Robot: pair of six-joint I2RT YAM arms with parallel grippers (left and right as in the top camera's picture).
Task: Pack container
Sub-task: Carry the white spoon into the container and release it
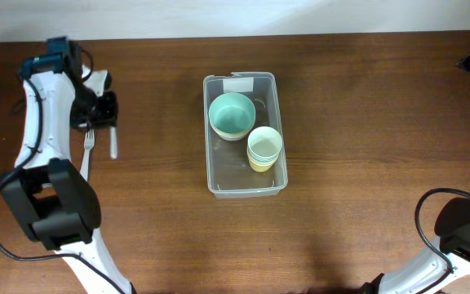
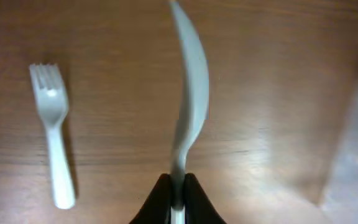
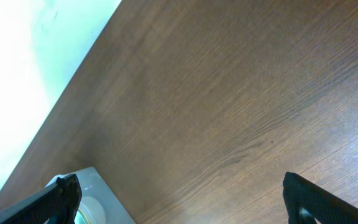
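The left pincer is pressed together on the narrow middle of a white knife. The two dark fingertips pinch it from either side, and the blade runs away from them over the table. The knife hangs clear of the wood. From overhead this pincer sits at the far left of the table, with the knife poking out beneath it.

A white fork lies flat on the wood just beside the knife, not touching it; overhead the fork lies parallel to the knife.

The right pincer is spread wide, one finger at each lower corner of its view, with mostly bare wood between them. It holds and touches nothing.

The container stands near the middle of the table, well apart from the left pincer, its white label at the far short end. Inside it sit a teal bowl and, touching it, a stack of cups. One corner of the container shows beside the right pincer's finger.
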